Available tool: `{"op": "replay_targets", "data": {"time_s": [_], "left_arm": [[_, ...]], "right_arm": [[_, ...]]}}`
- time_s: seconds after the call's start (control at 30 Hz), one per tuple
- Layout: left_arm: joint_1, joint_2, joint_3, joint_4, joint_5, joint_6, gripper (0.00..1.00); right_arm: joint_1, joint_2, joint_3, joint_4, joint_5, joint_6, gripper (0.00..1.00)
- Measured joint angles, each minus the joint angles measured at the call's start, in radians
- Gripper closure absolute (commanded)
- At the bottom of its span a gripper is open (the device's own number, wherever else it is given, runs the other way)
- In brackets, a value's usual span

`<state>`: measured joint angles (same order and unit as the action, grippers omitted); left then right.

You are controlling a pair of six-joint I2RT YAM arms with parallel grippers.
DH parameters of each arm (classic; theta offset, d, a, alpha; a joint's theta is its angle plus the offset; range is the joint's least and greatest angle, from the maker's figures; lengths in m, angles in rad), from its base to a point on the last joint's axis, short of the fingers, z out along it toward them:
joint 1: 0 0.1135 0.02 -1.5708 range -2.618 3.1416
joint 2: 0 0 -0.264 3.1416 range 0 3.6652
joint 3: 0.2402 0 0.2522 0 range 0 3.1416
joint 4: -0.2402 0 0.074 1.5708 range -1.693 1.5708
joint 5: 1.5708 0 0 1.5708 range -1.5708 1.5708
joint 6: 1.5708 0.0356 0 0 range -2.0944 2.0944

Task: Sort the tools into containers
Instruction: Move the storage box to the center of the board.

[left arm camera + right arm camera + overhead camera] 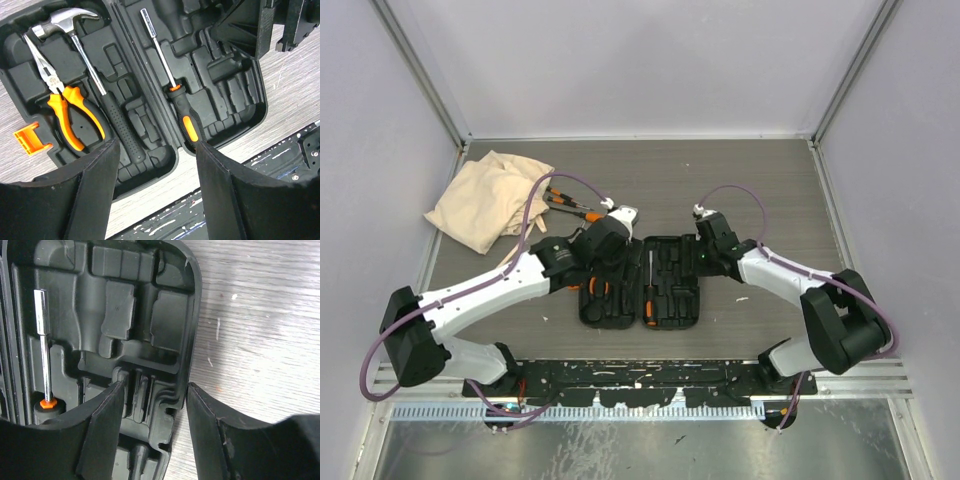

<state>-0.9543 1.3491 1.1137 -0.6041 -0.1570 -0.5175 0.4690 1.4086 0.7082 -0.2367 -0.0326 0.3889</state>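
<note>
1. Tools point(75, 115) split between two spots: some seated in an open black case point(670, 275) at the middle of the grey wood-grain surface point(750, 190), others loose on that surface beyond the case's far left corner.
2. In the left half of the case: a small claw hammer point(75, 30) with steel head and black grip, lying lengthwise; just beside it, long-nose pliers point(62, 97) with orange handles, jaws pointing the same way as the hammer head.
3. In the right half, close to the hinge line: one long driver point(172, 87) with a steel socket-like tip, an orange collar and a black-and-orange handle. Remaining moulded pockets in that half unfilled.
4. Orange latch point(30, 141) standing out from the outer edge of the left half.
5. Loose tools point(570, 205): at least two slim orange-and-black pieces lying side by side, just beside a crumpled beige cloth point(485, 200) at the far left; exact kind too small to tell.
6. Left gripper point(157, 200): poised above the far end of the case's left half, fingers point(90, 200) apart, nothing between them, no contact with any tool.
7. Right gripper point(156, 435): at the far right edge of the case, fingers point(220, 440) apart and astride the case's rim, one inside over the moulded pockets, the other outside over bare surface. Cannot tell whether pressing on the rim or merely straddling it.
</note>
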Motion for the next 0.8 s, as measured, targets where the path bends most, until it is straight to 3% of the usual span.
{"op": "replay_targets", "data": {"time_s": [0.2,0.33,0.47,0.8], "left_arm": [[0.002,-0.014,-0.002,-0.015,-0.033,-0.018,0.36],[0.015,-0.002,-0.002,-0.018,-0.038,-0.021,0.37],[0.034,0.04,0.001,-0.02,-0.037,-0.022,0.38],[0.05,0.093,0.031,-0.021,-0.018,-0.021,0.38]], "right_arm": [[0.024,-0.017,0.022,-0.019,0.122,0.042,0.39],[0.022,-0.15,-0.003,-0.03,0.204,0.07,0.43],[0.023,-0.25,-0.008,-0.063,0.197,0.13,0.45],[0.105,-0.269,-0.113,-0.165,0.12,0.28,0.61]]}}
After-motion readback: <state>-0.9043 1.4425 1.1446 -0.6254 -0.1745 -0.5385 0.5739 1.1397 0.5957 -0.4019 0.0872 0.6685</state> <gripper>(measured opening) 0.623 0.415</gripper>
